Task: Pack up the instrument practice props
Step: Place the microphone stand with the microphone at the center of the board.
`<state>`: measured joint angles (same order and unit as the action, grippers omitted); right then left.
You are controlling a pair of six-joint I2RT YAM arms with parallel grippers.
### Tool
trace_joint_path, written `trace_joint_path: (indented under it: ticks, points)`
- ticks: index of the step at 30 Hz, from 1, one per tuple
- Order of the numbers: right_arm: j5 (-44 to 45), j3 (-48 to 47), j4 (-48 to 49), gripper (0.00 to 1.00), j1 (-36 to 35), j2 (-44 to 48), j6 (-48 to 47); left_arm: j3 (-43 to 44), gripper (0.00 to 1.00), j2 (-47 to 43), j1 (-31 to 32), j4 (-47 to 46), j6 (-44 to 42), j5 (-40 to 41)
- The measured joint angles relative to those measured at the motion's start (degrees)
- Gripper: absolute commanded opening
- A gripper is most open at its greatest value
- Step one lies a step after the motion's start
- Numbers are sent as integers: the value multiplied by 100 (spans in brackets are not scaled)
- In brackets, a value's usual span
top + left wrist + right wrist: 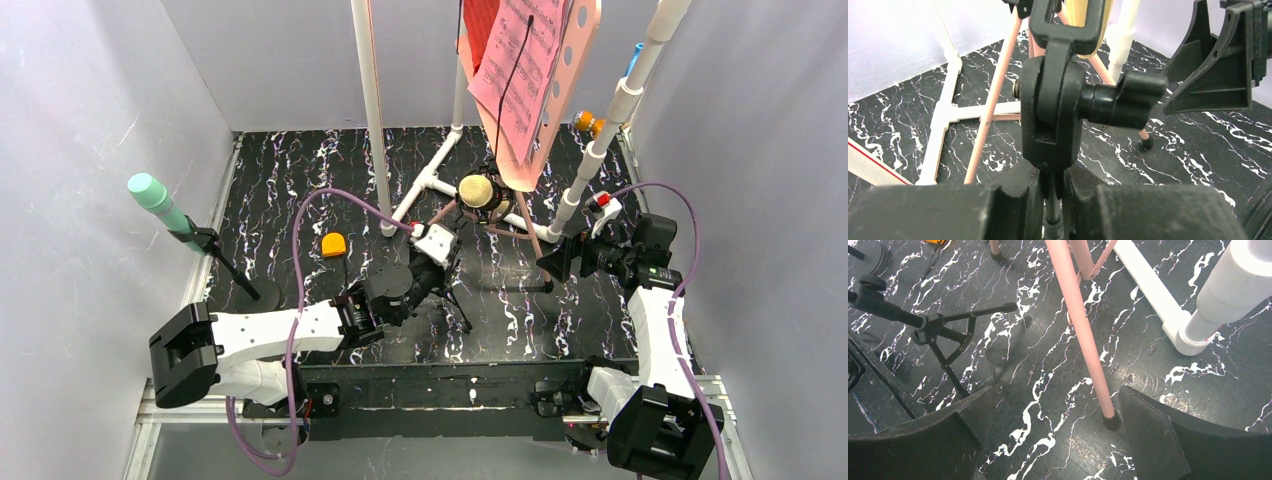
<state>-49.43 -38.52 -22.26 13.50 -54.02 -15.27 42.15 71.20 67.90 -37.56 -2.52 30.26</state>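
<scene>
The pink music stand (560,70) rises at the back and carries pink sheet music (520,70), with a red folder (482,30) behind it. In front of it a yellow microphone (478,190) sits in a black clip (1053,100) on a thin tripod stand. My left gripper (1063,185) is shut on that stand's metal shaft (1055,220), just under the clip. My right gripper (1055,410) is open low over the floor. One pink stand leg's foot (1110,421) stands on the floor beyond its fingers. A mint-green microphone (152,195) stands far left.
The white pipe frame (372,110) stands around the music stand, with a joint (1193,335) close to my right gripper. The yellow microphone's black tripod legs (948,335) spread on the marbled floor. A small orange object (334,244) lies left of centre. Grey walls close in on both sides.
</scene>
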Motion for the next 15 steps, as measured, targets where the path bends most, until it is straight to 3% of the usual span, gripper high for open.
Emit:
trace_joint_path:
  ticks: [6,11,15]
  points:
    - [-2,0,2,100,0,0,-2,-28,1,223,20,-50,37,46]
    - [-4,2,2,100,0,0,-2,-125,11,223,22,-175,214,79]
    - [-4,2,2,100,0,0,-2,-297,25,103,24,-348,396,79]
